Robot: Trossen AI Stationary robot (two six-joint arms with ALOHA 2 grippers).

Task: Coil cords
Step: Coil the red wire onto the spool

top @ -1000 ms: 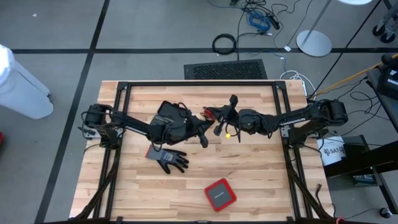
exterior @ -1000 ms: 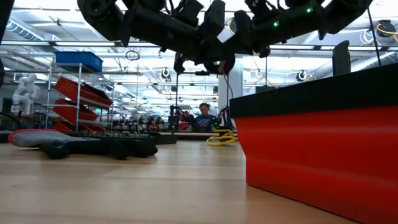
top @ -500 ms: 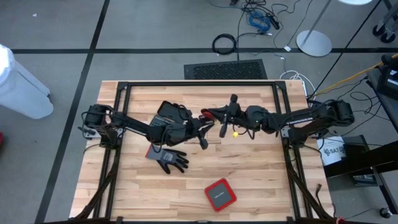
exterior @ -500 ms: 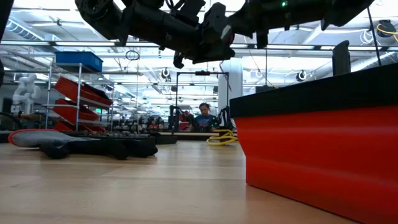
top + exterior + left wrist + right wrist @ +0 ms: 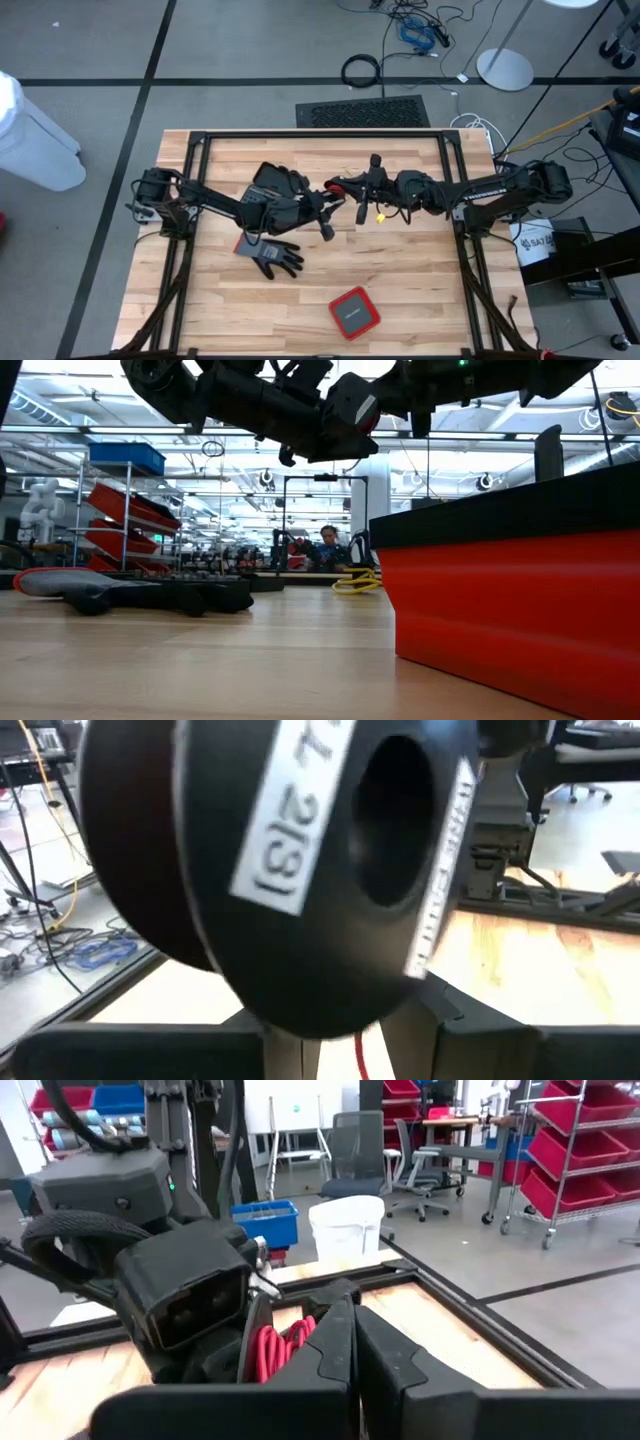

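1. Two grippers meet mid-table, lifted off the wood. The left gripper (image 5: 322, 208) comes in from the left and the right gripper (image 5: 352, 192) from the right, nearly touching.
2. The red cord (image 5: 336, 184) sits bunched btwn them, toward the far side of the table. In the right wrist view its loops (image 5: 276, 1350) hang just beside the right gripper's tips.
3. Right pincer is narrow, w/ fingers pressed together and no gap seen. Likely nipping a strand to keep the loops from springing apart, but the pinch itself is hidden.
4. Left pincer: can't tell its state, since the left wrist view is blocked by a big black spool that holds the red cord. Only a sliver of red shows low in that view.
5. Prob. reason for the close pairing is that one arm anchors the bundle in the air while the other feeds or winds.
6. The small yellow bit just beside the right arm's wrist is a tag or connector on the arm's own cabling.
7. The dark glove (image 5: 276, 258) and red box (image 5: 355, 312) lie nearer the front, well apart from the work.
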